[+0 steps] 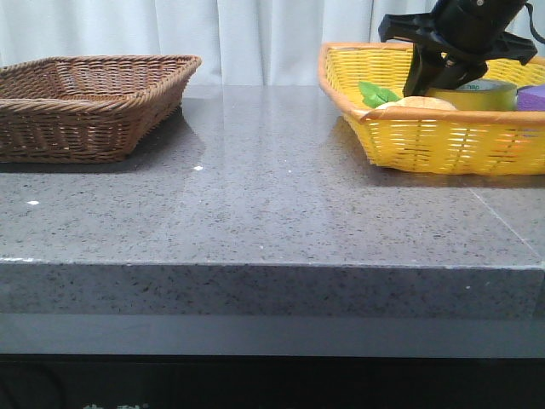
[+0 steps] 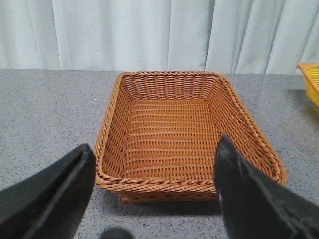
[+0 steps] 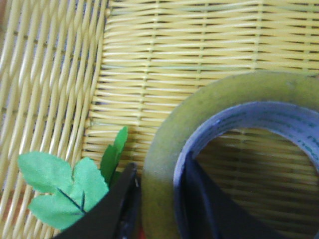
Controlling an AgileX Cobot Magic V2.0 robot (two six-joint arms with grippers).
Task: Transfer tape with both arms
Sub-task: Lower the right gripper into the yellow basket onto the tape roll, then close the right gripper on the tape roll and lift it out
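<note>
The tape (image 1: 477, 94) is a yellow-green roll with a white core, lying flat in the yellow basket (image 1: 426, 136) at the back right. In the right wrist view the tape (image 3: 209, 114) is at the lower right. My right gripper (image 3: 160, 199) reaches down into the basket, one finger (image 3: 112, 209) outside the roll's wall and one finger (image 3: 204, 204) inside the core, closed on the wall. The right arm (image 1: 456, 38) shows above the basket. My left gripper (image 2: 154, 194) is open and empty, just in front of the brown wicker basket (image 2: 189, 181).
Green paper leaves (image 3: 65, 189) and an orange-white item (image 1: 417, 104) lie beside the tape in the yellow basket. A purple block (image 1: 533, 98) sits at its right end. The brown basket (image 1: 85, 106) stands at the back left on the grey stone table (image 1: 272, 204).
</note>
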